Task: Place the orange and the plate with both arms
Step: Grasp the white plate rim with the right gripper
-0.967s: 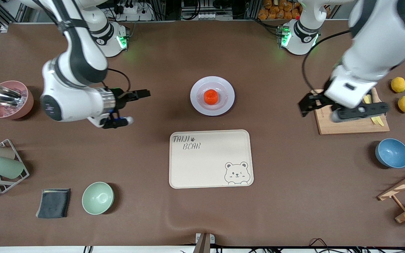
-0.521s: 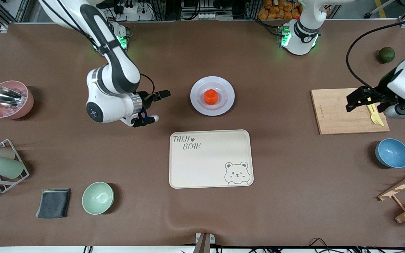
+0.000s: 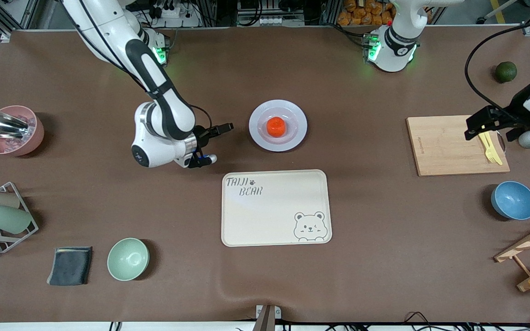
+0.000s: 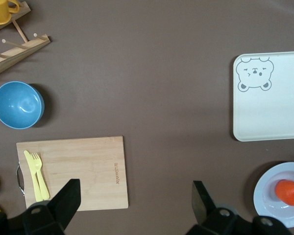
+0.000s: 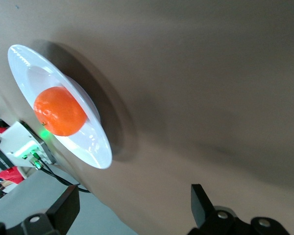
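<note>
On the brown counter (image 3: 338,285), one round glossy white plate (image 3: 278,125) holds one small red-orange orange (image 3: 275,126) in its shallow centre, just farther from the front camera than the cream rectangular bear tray (image 3: 276,208). The right claw (image 3: 213,143) hangs open and empty beside that plate, toward the right arm's end. The left claw (image 3: 484,125) hangs open and empty over the wooden cutting board (image 3: 449,146), well apart from the plate.

A small red-orange orange (image 3: 275,126) sits centred on the round white plate (image 3: 259,138), mid-table.
</note>
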`<act>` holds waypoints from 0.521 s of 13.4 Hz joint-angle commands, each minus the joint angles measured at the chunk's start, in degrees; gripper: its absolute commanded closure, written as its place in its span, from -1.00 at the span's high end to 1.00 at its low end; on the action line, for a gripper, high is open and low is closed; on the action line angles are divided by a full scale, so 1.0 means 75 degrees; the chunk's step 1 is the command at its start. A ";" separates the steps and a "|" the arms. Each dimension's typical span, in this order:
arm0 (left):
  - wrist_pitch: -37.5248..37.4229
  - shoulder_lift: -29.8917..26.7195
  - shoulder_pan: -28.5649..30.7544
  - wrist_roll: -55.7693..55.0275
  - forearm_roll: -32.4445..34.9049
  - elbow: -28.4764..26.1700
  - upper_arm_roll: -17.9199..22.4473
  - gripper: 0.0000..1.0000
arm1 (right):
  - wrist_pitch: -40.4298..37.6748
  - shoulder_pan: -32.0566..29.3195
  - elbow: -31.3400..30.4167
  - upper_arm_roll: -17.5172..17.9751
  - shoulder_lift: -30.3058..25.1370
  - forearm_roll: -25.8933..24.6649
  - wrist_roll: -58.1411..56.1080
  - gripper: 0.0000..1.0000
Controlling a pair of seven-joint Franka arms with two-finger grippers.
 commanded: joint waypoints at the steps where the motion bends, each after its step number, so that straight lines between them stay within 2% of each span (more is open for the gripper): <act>1: -0.0226 -0.0389 -0.0097 0.0119 -0.0031 -0.0107 0.0118 1.00 | 0.0542 0.0455 -0.0495 -0.0037 -0.0090 0.0880 -0.0597 1.00; 3: -0.0226 -0.0342 -0.0062 0.0131 -0.0031 -0.0059 0.0106 1.00 | 0.0626 0.0643 -0.0659 -0.0049 0.0085 0.1735 -0.1403 1.00; 7: -0.0331 -0.0330 -0.0050 0.0084 -0.0031 -0.0071 0.0106 1.00 | 0.0626 0.0760 -0.0719 -0.0037 0.0344 0.2592 -0.2087 1.00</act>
